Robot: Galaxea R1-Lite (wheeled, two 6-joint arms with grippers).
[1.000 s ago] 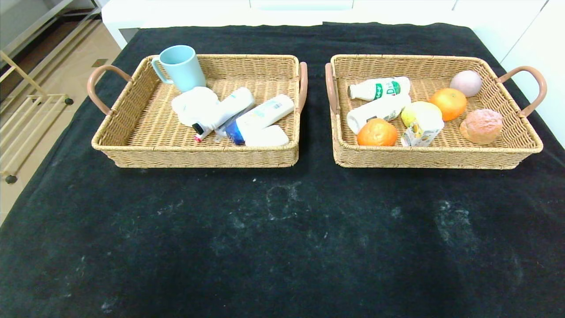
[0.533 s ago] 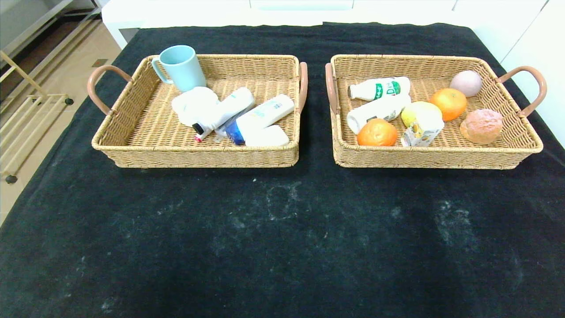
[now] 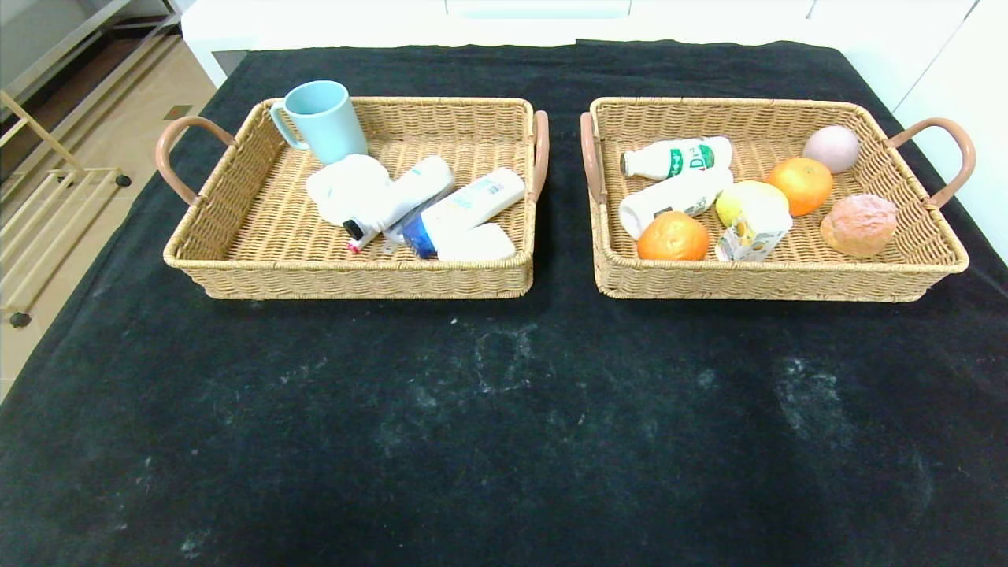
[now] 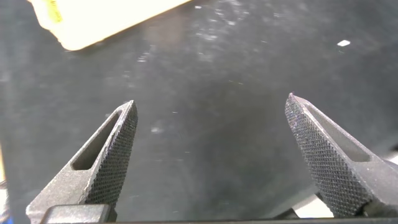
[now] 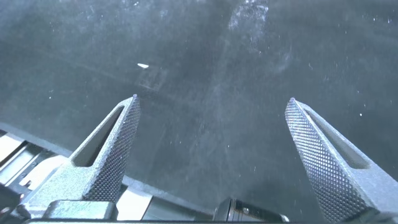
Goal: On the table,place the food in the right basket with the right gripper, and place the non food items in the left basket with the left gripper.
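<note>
- Both grippers are hanging spread wide and empty — neither shows in the head view. The left gripper (image 4: 208, 149) is hovering over bare black cloth of the table (image 3: 504, 409), nothing between its jaws.
- Sitting on the left, the left basket (image 3: 236, 236) is holding the non-food items: a pale blue mug (image 3: 323, 120) in its far corner, then the wavy white bottle (image 3: 398, 201) with the black tip, then the white tube with the blue cap (image 3: 465, 209), the two bottles lying touching.
- Lying further right, the right basket (image 3: 906, 260) is carrying the food: the milk bottle (image 3: 676, 157), an orange (image 3: 673, 236) at the near wall, the lemon (image 3: 736, 205) and juice carton (image 3: 752, 232) touching, and a second orange (image 3: 799, 185).
- Over on the right, the right gripper (image 5: 208, 152) is likewise hovering fingers apart over bare cloth, gripping nothing.
- Judging by this, the sorting is looking complete — nothing loose is showing on the cloth, so the next move is likely calling for nothing more than keeping both arms parked clear.
</note>
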